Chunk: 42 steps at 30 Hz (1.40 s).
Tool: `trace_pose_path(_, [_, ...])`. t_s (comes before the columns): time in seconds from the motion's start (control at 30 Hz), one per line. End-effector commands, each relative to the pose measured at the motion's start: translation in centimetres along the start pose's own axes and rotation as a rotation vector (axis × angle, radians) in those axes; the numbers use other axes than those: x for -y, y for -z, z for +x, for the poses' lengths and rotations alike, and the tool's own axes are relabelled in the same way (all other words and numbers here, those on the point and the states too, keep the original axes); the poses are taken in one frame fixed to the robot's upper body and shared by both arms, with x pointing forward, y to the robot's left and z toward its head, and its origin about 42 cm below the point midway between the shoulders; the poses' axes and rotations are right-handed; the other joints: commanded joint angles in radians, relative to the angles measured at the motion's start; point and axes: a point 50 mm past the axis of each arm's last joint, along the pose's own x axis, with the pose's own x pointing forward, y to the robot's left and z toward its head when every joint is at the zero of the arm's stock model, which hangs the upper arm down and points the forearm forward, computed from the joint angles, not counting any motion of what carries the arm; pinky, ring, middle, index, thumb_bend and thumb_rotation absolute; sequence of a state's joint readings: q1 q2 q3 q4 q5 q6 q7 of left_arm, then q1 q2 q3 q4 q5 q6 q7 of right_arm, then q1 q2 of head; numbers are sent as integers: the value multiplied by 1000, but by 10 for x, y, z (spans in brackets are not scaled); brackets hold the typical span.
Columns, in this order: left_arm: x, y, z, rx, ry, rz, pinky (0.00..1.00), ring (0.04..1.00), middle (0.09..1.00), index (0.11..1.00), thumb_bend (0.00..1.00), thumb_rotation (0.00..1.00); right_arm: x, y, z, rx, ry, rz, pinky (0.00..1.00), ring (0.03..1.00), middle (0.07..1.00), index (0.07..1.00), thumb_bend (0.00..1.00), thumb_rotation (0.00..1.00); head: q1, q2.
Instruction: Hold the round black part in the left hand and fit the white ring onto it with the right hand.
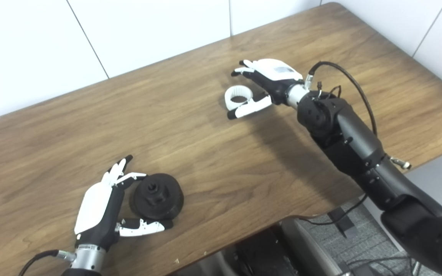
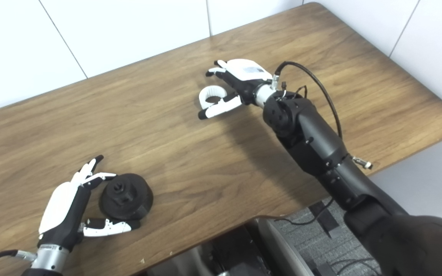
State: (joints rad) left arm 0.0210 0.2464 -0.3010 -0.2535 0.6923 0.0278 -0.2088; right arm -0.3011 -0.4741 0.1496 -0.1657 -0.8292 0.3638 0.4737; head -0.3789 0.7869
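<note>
Round black part (image 1: 156, 196) sits flat on the wooden table (image 1: 190, 153), lower left of the frame: a squat, matte disc with a raised hub and a dark socket at its centre, wider at the base. I read my left hand (image 1: 104, 207) as spread wide around it, not clamped; the upper fingers (image 1: 131, 177) reach past the part's far edge and the thumb (image 1: 144, 227) lies along its near edge, touching or very nearly so, I cannot tell which. The part rests on the table, unlifted. White ring (image 1: 237, 97) lies upper centre of the frame, well apart from the black part; it is a short, ribbed band, open through the middle, lying flat on the wood. My right hand (image 1: 267, 82) is over it with fingers apart, thumb (image 1: 248, 107) just below the ring and the other fingertips (image 1: 242, 69) above it, the ring sitting in the gap between them; contact is uncertain. The right forearm (image 1: 343, 134) comes in from the lower right, a black cable (image 1: 353, 82) looping off the wrist. White wall panels (image 1: 129, 30) back the table; grey floor with cables shows below its edge.
</note>
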Motion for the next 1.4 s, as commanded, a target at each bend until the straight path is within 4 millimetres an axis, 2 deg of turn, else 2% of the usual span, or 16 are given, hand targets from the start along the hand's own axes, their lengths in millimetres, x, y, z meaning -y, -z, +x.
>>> trace_pose_path(0.0, [-11,-4,2,30,-37,31,1000,1000,1000,623,1000,338,18,-4,1,16,46,-30,973,1000,1000,893,1000,730,0,1])
trace_pose_path(0.43, [-10,-6,1,28,-33,19,1000,1000,1000,623,1000,337,5,-3,0,33,59,-23,980,1000,1000,870,1000,608,9,9])
trace_pose_path(0.53, [-10,-6,1,28,-33,19,1000,1000,1000,622,1000,339,3,-3,1,31,60,-20,989,1000,1000,869,1000,607,11,10])
trace_pose_path(0.8, [-11,-6,0,24,-32,15,1000,1000,1000,623,1000,330,-5,-2,11,19,84,-6,984,1000,1000,849,1000,582,18,13])
trace_pose_path(1.1, [-13,-7,0,27,-33,25,1000,1000,1000,625,1000,331,-12,-3,20,12,127,14,972,1000,995,817,938,523,29,21])
trace_pose_path(1.23, [-13,-8,1,28,-33,24,1000,1000,1000,624,1000,335,-17,-3,21,16,190,33,949,988,958,742,889,447,30,21])
trace_pose_path(1.37, [-13,-8,2,31,-34,22,1000,1000,1000,622,1000,334,-21,-2,21,26,240,51,973,972,925,646,782,319,32,24])
